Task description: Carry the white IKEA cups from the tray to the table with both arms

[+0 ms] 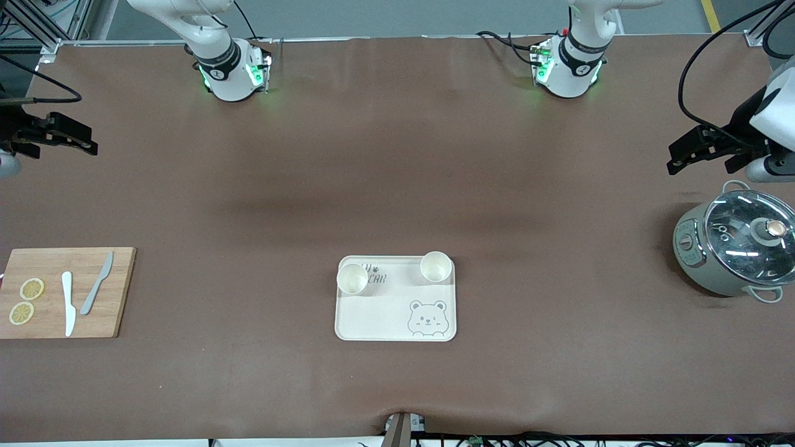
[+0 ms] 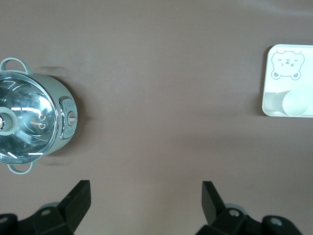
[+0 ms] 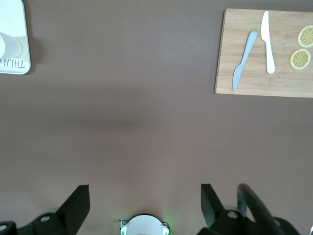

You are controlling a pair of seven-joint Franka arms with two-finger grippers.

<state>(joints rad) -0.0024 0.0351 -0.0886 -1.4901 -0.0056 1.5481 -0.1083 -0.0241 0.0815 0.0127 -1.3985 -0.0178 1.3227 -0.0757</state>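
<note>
Two white IKEA cups stand upright on a cream bear-print tray (image 1: 385,316), on the half of it farther from the front camera. One cup (image 1: 352,278) is at the corner toward the right arm's end, the other cup (image 1: 435,266) toward the left arm's end. My left gripper (image 1: 674,160) hangs open and empty over bare table beside the pot; in the left wrist view this gripper (image 2: 145,196) faces the mat, with one cup (image 2: 296,103) in sight. My right gripper (image 1: 92,141) is open and empty over bare table at the right arm's end, and its wrist view shows it (image 3: 145,198) over the mat.
A grey-green cooker pot (image 1: 733,251) with a glass lid stands at the left arm's end. A wooden cutting board (image 1: 43,316) with two knives and two lemon slices lies at the right arm's end. The tray's corner (image 3: 12,63) shows in the right wrist view.
</note>
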